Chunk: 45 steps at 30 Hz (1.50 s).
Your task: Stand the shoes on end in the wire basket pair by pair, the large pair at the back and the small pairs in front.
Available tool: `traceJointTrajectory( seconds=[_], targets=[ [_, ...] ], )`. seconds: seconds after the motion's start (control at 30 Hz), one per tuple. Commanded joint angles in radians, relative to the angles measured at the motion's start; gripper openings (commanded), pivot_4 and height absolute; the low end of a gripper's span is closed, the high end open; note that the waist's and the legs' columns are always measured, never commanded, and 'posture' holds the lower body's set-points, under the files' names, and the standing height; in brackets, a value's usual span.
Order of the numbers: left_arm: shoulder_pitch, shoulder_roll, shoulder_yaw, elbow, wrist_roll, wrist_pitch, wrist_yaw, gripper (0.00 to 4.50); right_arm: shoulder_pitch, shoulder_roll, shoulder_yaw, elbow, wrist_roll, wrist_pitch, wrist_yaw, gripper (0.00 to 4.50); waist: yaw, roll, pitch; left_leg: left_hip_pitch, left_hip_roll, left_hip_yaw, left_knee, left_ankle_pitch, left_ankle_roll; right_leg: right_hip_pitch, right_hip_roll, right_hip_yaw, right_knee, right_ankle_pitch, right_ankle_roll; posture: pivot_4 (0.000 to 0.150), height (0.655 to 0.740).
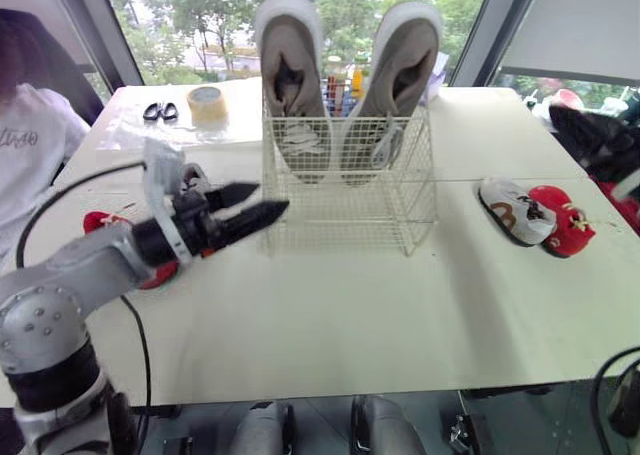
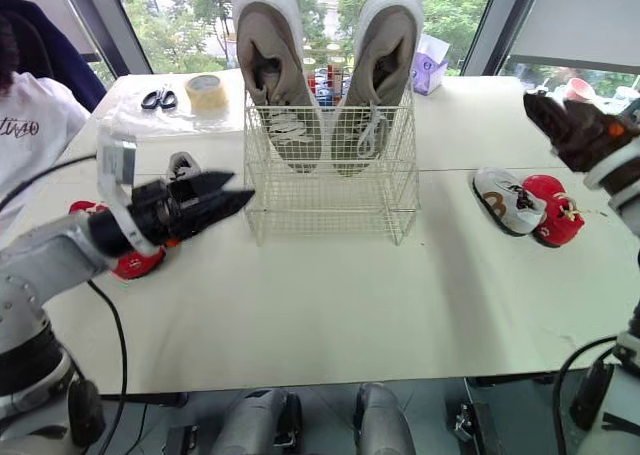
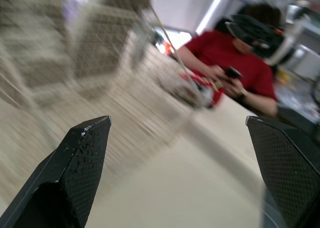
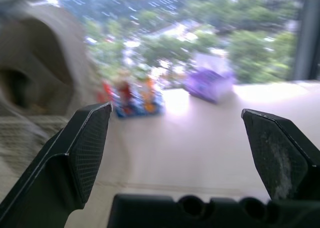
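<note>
while the large pair (image 1: 290,85) stands on end at the back of the wire basket (image 1: 350,210), the left tool (image 1: 272,197) hovers released by its front left corner. the right tool (image 4: 176,110) is spread empty. a white small shoe (image 1: 515,210) touches a red small shoe (image 1: 562,220) on the bench (image 1: 400,305), right of the basket.

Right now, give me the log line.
large pair: on end, back of wire basket | white shoe, red shoe: table, right of basket | left gripper: open, empty | right gripper: open, empty
</note>
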Motion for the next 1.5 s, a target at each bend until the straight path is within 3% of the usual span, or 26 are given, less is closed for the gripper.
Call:
traceJointTrajectory(
  seconds=[0.03,0.23,0.43,1.0,1.5],
  targets=[
    [0.155,0.075,-0.088,-0.182,-0.04,-0.02,-0.058,4.43,0.169,0.004,-0.04,-0.115,-0.079,-0.04,0.007,4.5,0.003,0.001,0.0,0.002,0.0,0.0,-0.002,0.0,0.0,0.001,0.0,0.0,0.0,0.0,0.0,0.15,0.74],
    [0.305,0.078,-0.289,-0.318,0.054,-0.125,-0.056,4.43,0.42,0.031,-0.039,-0.232,-0.139,-0.053,0.057,4.5,0.007,0.012,-0.008,0.009,-0.001,0.0,-0.003,-0.004,0.005,0.01,0.0,0.001,-0.004,-0.005,-0.009,0.15,0.74],
    [0.278,0.097,-0.357,-0.29,0.067,-0.195,-0.046,4.43,0.433,0.067,0.007,-0.135,-0.211,-0.132,0.09,4.5,0.004,0.021,-0.013,0.012,0.0,-0.001,-0.003,-0.004,0.005,0.011,0.001,0.001,-0.004,-0.006,-0.011,0.15,0.74],
    [0.252,0.14,-0.435,-0.265,0.14,-0.278,-0.002,4.43,0.108,0.128,0.154,0.365,-0.391,-0.39,0.116,4.5,0.003,0.021,-0.013,0.01,0.0,-0.001,-0.004,-0.004,0.006,0.01,0.002,0.001,-0.004,-0.007,-0.012,0.15,0.74],
    [0.301,0.215,-0.4,-0.289,0.095,-0.309,0.039,4.43,-0.146,0.131,0.202,0.837,-0.459,-0.597,0.222,4.5,0.001,0.021,-0.013,0.01,0.0,-0.001,-0.004,-0.004,0.006,0.01,0.002,0.001,-0.005,-0.007,-0.012,0.15,0.74]
  ],
)
